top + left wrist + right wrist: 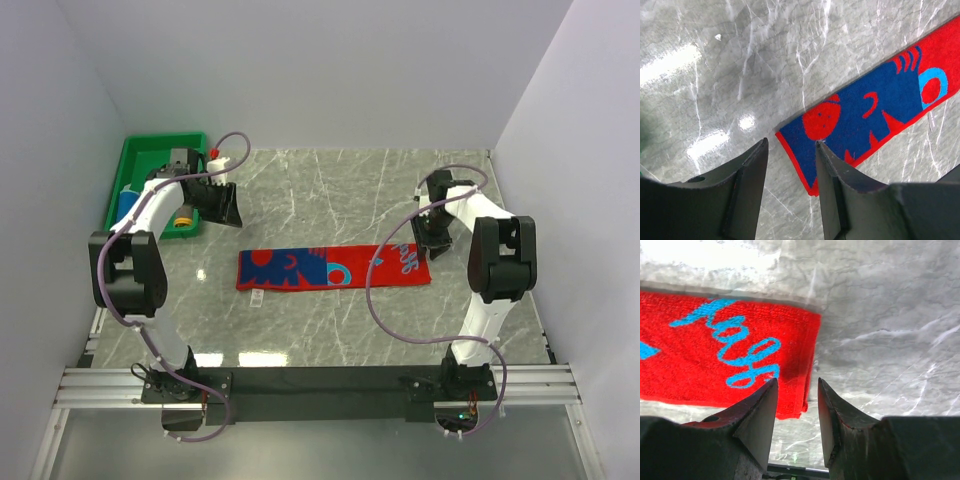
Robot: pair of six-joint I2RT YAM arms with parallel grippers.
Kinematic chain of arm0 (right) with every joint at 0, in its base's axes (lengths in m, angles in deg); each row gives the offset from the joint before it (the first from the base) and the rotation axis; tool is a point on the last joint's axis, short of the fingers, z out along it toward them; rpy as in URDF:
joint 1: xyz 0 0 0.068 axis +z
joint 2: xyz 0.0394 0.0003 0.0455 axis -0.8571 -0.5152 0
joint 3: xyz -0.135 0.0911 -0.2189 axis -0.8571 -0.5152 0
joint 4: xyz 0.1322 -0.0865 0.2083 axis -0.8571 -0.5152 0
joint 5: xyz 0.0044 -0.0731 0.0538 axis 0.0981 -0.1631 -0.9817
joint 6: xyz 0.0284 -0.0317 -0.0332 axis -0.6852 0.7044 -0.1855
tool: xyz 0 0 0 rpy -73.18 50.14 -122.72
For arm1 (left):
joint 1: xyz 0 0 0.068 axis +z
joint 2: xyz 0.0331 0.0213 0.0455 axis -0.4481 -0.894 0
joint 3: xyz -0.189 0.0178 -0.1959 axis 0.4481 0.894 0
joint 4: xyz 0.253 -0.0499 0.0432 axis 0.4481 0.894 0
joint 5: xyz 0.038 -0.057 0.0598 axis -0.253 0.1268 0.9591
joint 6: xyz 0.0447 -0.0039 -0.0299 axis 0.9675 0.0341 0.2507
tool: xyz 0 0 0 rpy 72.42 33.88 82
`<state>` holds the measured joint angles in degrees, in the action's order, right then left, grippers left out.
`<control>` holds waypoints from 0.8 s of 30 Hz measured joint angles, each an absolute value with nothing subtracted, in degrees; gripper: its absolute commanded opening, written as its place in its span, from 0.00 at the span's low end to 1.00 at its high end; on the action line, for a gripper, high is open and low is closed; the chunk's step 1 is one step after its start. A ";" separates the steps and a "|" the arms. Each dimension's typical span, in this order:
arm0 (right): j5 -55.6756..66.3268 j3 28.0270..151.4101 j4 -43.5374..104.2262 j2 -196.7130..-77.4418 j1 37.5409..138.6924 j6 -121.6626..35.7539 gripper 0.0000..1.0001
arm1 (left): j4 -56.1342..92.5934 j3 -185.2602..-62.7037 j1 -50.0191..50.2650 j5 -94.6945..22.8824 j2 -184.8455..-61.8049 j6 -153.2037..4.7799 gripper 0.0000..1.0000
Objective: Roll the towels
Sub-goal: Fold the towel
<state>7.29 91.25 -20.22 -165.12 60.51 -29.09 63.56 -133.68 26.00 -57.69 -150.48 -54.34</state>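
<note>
The red-and-blue patterned towel (330, 268) lies flat as a long strip across the middle of the marble table. My left gripper (222, 205) is open and empty, hovering above and behind the towel's left end; in the left wrist view its jaws (791, 142) stand over that end's blue corner (875, 110). My right gripper (437, 235) is open and empty just above the towel's right end; in the right wrist view (797, 381) the red edge with blue lettering (715, 355) lies between and left of the jaws. A blue towel (127, 205) lies in the tray. The pale pink towel is not in view.
A green plastic tray (150, 160) stands at the back left, partly hidden by my left arm. A small orange-yellow thing (183, 222) shows at its near edge. White walls close in the table on three sides. A black rail runs along the near edge.
</note>
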 measured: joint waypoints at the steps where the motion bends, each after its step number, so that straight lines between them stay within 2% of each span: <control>1: 7.62 91.05 -19.89 -165.16 60.51 -29.11 0.45 | 63.64 -133.68 26.00 -57.69 -150.37 -54.34 0.48; 8: 8.23 88.61 -18.12 -166.76 60.73 -29.24 0.42 | 64.17 -133.68 26.00 -57.75 -149.74 -54.32 0.49; 11: 8.50 88.56 -18.01 -166.76 61.01 -29.29 0.37 | 64.17 -133.68 26.00 -57.75 -149.67 -54.32 0.49; 14: 8.72 88.45 -17.90 -166.80 61.71 -29.22 0.23 | 64.08 -133.68 26.00 -57.75 -149.63 -54.34 0.49; 15: 8.56 88.39 -17.90 -166.80 61.91 -29.31 0.10 | 64.06 -133.68 26.00 -57.73 -149.63 -54.34 0.49; 17: 8.34 88.37 -17.90 -166.80 62.10 -29.55 0.00 | 63.93 -133.68 26.00 -57.71 -149.63 -54.40 0.49; 24: 6.73 89.04 -18.93 -166.80 58.94 -29.38 0.00 | 62.16 -132.50 26.07 -57.82 -147.09 -54.77 0.53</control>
<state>6.73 89.04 -18.93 -166.80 58.94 -29.38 62.16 -132.50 26.07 -57.82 -147.09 -54.77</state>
